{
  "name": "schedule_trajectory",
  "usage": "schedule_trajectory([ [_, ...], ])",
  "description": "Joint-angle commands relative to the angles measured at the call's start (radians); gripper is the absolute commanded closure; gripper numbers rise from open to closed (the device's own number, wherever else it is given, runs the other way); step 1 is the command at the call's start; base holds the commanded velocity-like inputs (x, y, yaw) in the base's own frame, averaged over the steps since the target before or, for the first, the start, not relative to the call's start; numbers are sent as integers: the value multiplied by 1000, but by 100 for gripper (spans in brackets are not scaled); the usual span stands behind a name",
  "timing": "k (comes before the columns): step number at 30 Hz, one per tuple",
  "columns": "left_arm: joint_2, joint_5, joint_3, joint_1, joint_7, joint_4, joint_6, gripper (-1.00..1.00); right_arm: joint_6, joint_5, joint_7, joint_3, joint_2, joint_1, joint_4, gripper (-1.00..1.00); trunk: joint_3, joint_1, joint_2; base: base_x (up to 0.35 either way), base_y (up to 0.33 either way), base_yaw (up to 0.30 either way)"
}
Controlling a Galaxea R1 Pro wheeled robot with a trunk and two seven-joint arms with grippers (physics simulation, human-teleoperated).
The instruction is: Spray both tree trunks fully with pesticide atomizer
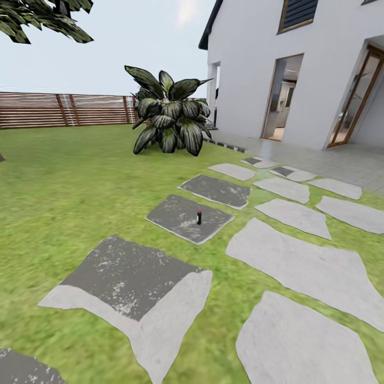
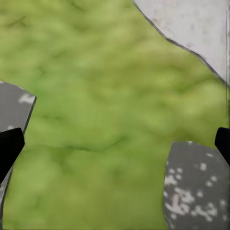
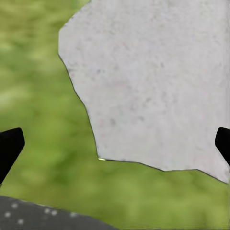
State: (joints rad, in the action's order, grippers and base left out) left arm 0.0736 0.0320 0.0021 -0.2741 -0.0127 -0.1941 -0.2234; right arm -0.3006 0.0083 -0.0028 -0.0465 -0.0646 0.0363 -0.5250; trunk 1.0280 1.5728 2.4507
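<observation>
Grass lawn (image 1: 69,181) surrounds paving; the atomizer (image 1: 199,216) stands untouched on a far slab (image 1: 176,213). Both hands, left hand (image 2: 115,143) and right hand (image 3: 115,143), hang released; spraying remains.

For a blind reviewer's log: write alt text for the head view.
A small dark bottle with a red top stands upright on a dark grey paving slab in a green grass lawn. Beyond are a broad-leaved bush, a slatted wooden fence and a white house.
</observation>
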Motion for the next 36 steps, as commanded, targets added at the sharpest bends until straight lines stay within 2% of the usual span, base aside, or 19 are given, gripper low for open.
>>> schedule_trajectory([
  [1, 0, 3, 0, 0, -1, 1, -3, -100, -3, 1, 0, -1, 0, 0, 1, -100, 1, 0, 0, 332, -105, 0],
  [36, 1, 3, 0, 0, -1, 1, -3, -100, -3, 1, 1, -1, 0, 0, 0, -100, 1, 0, 0, 332, -105, 0],
])
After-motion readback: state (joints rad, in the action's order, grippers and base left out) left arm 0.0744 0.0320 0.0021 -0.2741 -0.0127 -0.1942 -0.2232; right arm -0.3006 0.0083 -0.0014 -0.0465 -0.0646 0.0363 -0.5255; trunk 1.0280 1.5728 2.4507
